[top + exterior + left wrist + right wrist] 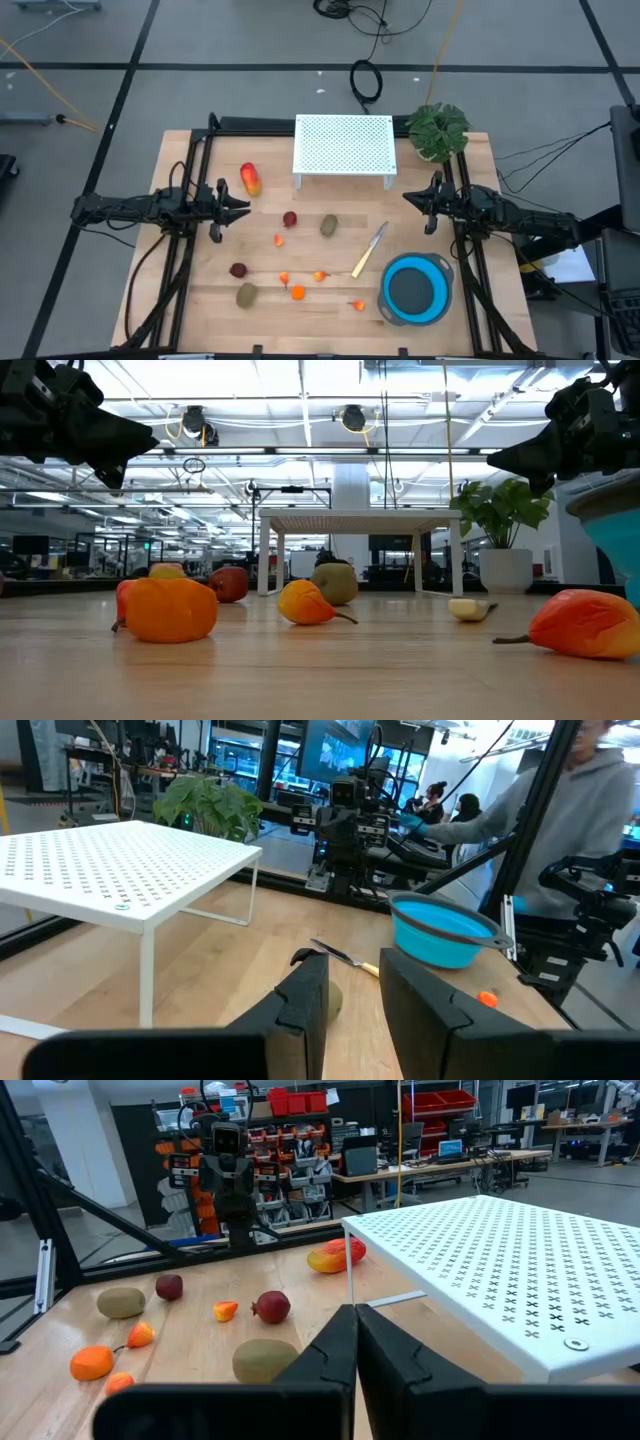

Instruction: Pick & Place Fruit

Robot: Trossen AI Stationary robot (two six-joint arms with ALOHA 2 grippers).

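Looking down, small fruit pieces (290, 219) lie scattered on the wooden table (200, 300) before the white perforated metal rack (345, 147); left gripper (240, 204) beside the rack's left, right gripper (410, 198) beside its right. Left wrist: fingers (305, 1000) narrowly parted. Right wrist: fingers (335, 1345) pressed together, empty.

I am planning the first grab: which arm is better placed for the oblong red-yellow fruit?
Probably the left. The left gripper hangs close beside the oblong red-yellow fruit, fingers apart, while the right gripper waits beyond the white rack.
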